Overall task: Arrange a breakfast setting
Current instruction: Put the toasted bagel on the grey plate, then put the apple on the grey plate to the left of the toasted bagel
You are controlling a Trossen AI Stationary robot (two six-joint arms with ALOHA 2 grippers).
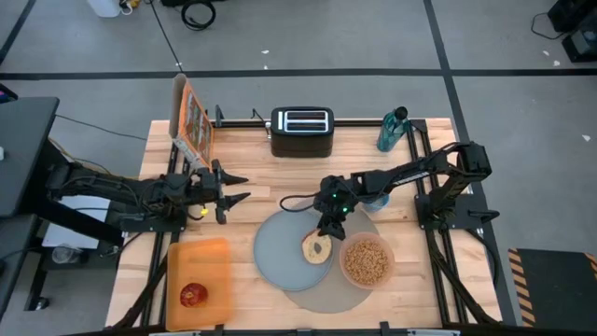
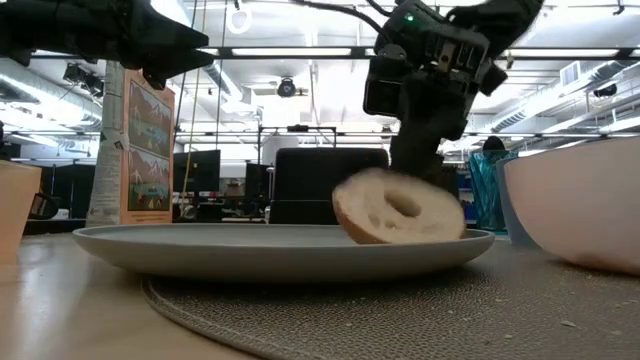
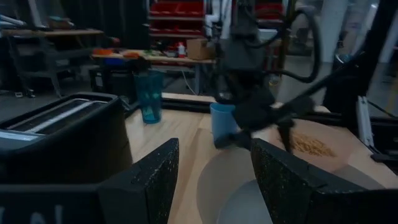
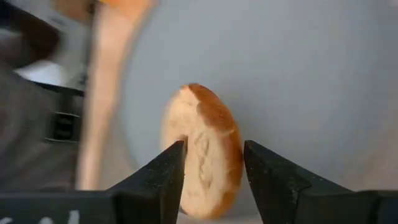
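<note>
Bagel half point(image 4: 202, 152) sits right between the right gripper point(image 1: 326, 231)'s jaws, which stand spread to either side of it with a sliver of daylight on each flank, so the bread reads as just let go rather than pinched. It lies directly below those jaws, tilted on its edge rather than flat: in the low view the bagel half point(image 2: 398, 210) leans with its cut face and hole turned toward the camera, one rim down on the blue-grey plate point(image 2: 200, 245). Its flat faces run along the jaw faces, so the jaws span its thin dimension; a re-grip, if one is wanted, would need only a straight drop and a squeeze. Just outward from the jaws, on the side toward the right arm's base, the pink bowl point(image 1: 366, 260) holds cereal and rests on the round grey mat point(image 1: 326, 297) that carries the plate as well. Well apart from these jaws, across the counter point(image 1: 252, 168), the left gripper point(image 1: 236, 188) hovers with its jaws spread and empty, pointed toward the plate. The red apple point(image 1: 194, 295) lies on the orange board point(image 1: 201, 261), near the left gripper and far from the right one, so I judge the left arm is better placed to fetch it. Behind both stand the black toaster point(image 1: 301, 130) and a cereal box point(image 1: 192, 119). No spoon shows.
</note>
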